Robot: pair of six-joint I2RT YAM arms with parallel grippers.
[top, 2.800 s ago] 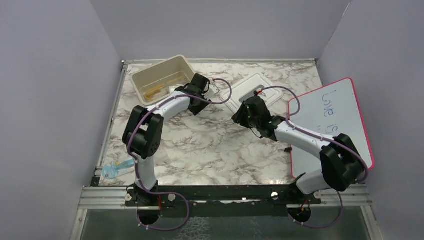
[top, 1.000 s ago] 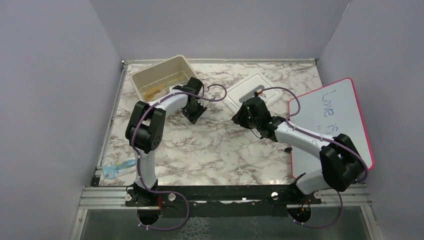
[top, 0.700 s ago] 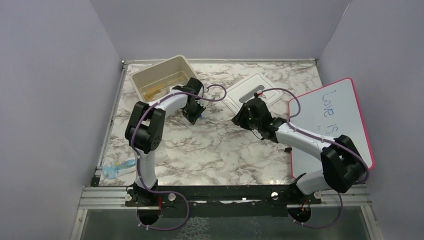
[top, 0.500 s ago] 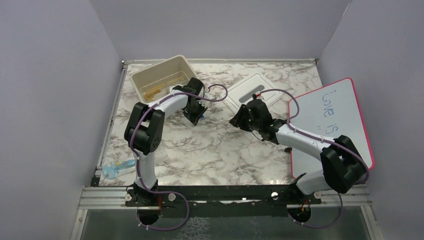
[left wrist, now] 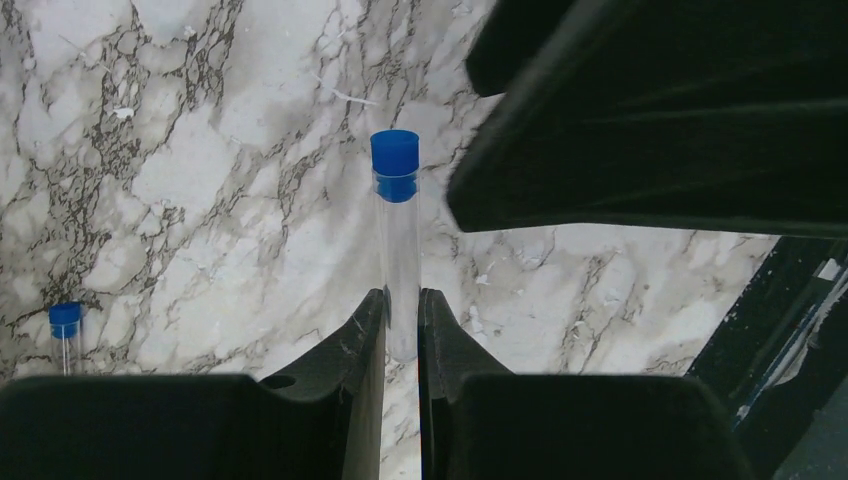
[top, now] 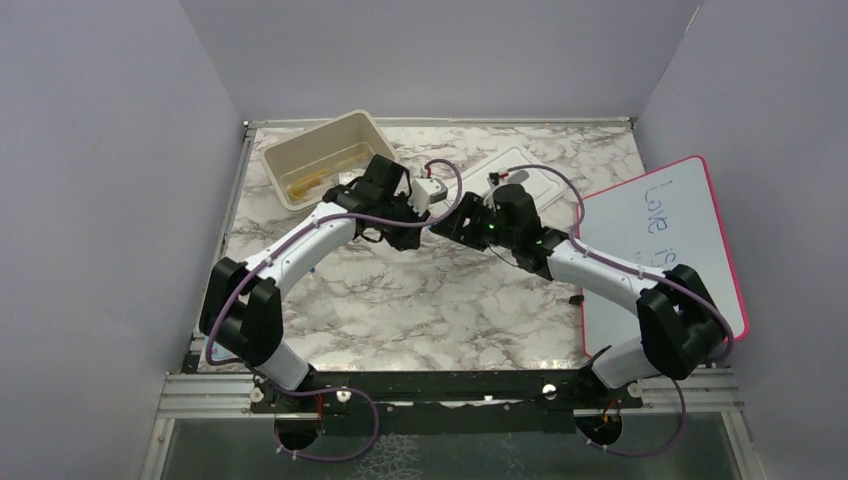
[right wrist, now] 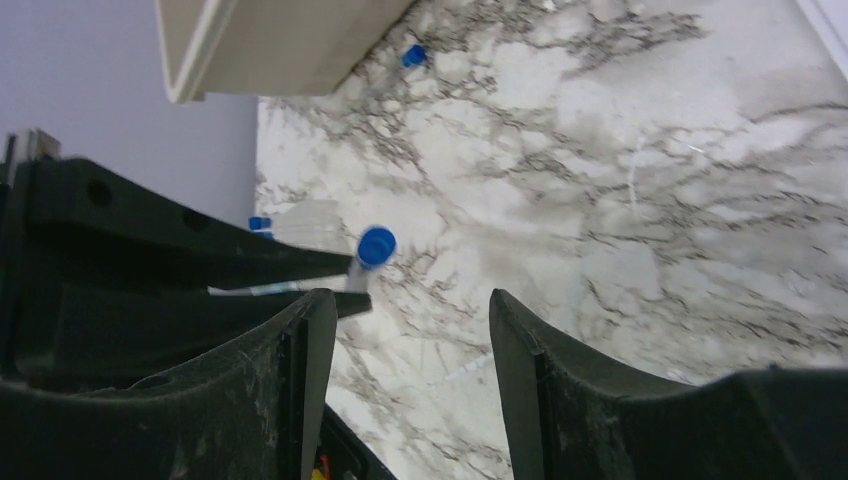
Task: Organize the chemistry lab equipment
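**Three lenses on one marble bench**

The fixed overhead camera looks down from above and behind the arm bases. It sits far enough back to take in the whole white-and-grey marble tabletop [top: 420,300] and the beige rectangular plastic bin [top: 325,158] at its far left. The left wrist camera sits close, sighting along the left tool [left wrist: 401,300] onto the tabletop. The right wrist camera peers between the prongs of the right tool [right wrist: 408,300] toward the bin's corner. Both wrist views share the clear tube with a blue cap [left wrist: 397,230], and each catches the other arm's black hardware.
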